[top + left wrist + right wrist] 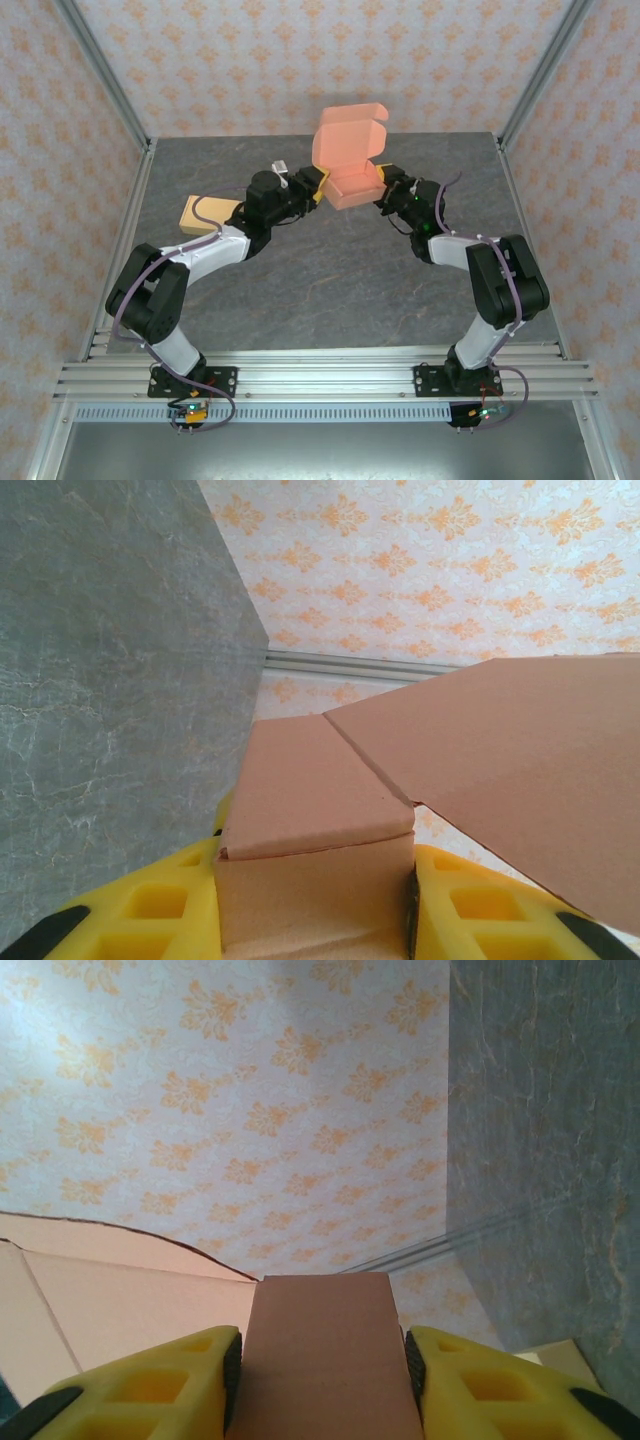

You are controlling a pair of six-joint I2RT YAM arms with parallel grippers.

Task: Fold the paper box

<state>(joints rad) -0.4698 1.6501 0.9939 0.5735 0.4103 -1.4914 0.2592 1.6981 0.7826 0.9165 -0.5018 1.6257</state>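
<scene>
Paper box, open | left hand, right hand grip its flaps | tan block nearby, left

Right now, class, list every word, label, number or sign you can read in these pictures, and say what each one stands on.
No text can be read.
box: plain, no print.
flat card: plain, no print.
wall: floral pattern only, no words.
arms: any marks are too small to read.
</scene>
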